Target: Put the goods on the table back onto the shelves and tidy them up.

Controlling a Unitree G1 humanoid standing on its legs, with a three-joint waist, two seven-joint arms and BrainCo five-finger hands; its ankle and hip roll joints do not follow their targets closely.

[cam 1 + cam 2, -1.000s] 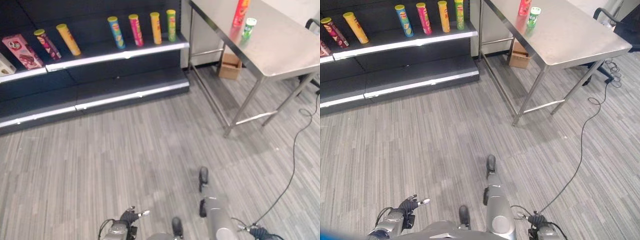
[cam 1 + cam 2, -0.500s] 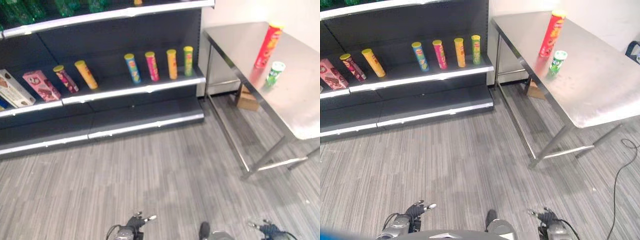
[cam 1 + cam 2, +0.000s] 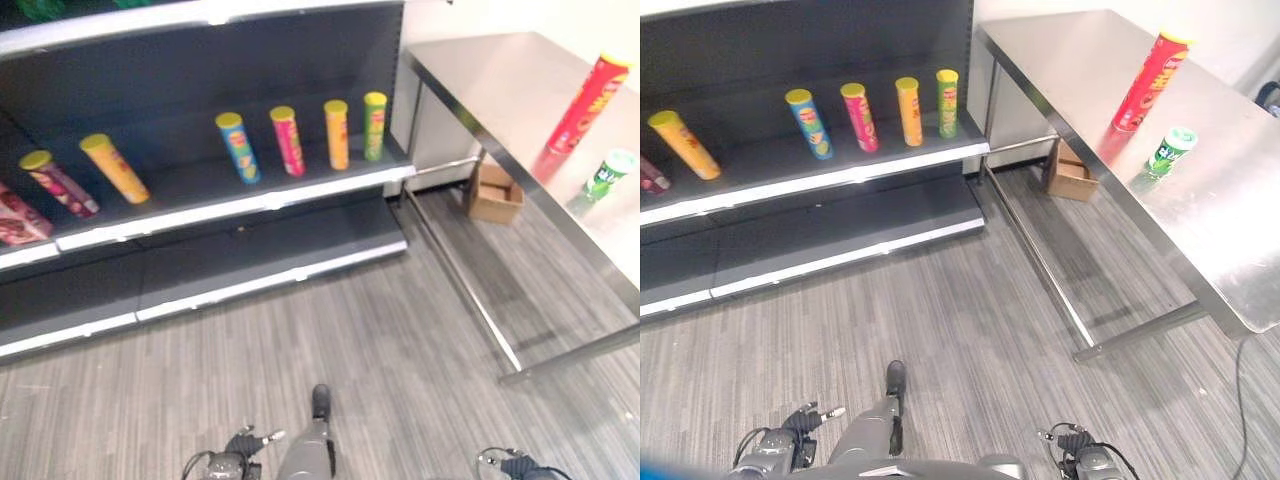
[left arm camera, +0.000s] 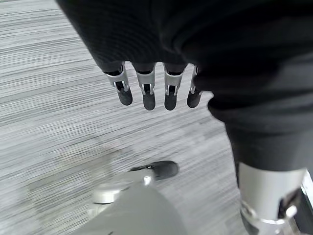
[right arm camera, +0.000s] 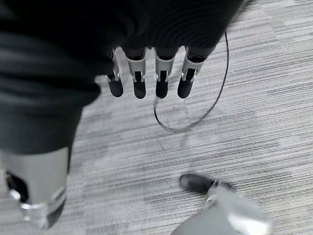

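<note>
On table: red can, green cup, upright, near each other. Left hand and right hand low, fingers relaxed, empty.

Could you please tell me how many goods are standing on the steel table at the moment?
2: a tall red tube standing upright toward the table's far side, and a short green can beside it, nearer the robot. Nothing else shows on the tabletop in view.
</note>
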